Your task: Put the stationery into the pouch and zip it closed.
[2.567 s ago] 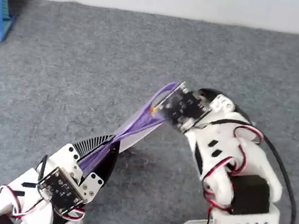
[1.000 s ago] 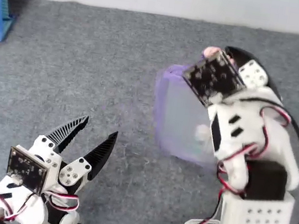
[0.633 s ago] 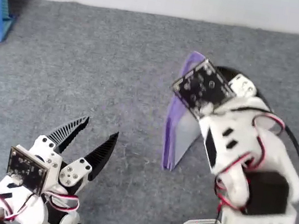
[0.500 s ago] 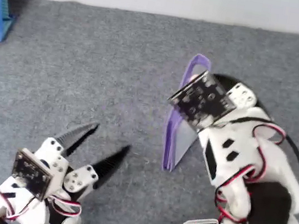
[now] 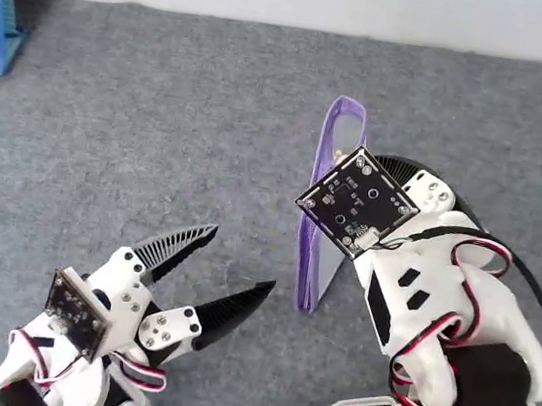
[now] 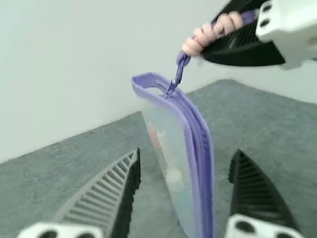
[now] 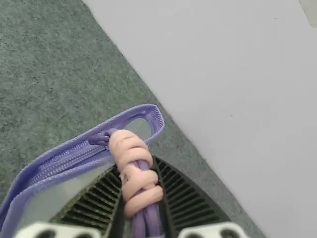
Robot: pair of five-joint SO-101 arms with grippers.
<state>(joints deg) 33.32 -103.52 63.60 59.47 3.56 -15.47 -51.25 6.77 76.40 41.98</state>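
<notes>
Right of centre, pouch [image 5: 319,232] on edge, long axis near-far, pull [image 7: 132,166] clamped in right gripper [image 7: 140,184]; left gripper [image 5: 243,257] spread wide, near-left, apart.

Wide room on grey table [image 5: 160,127] left of upright pouch [image 5: 311,239], right arm [image 5: 430,296] close against its other side

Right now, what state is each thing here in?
pouch: upright, zip looks partly closed.
stationery: inside the pouch.
zip pull cord: pinched in the right end effector.
right end effector: shut on the zip pull cord.
left end effector: open, empty, apart from the pouch.
</notes>
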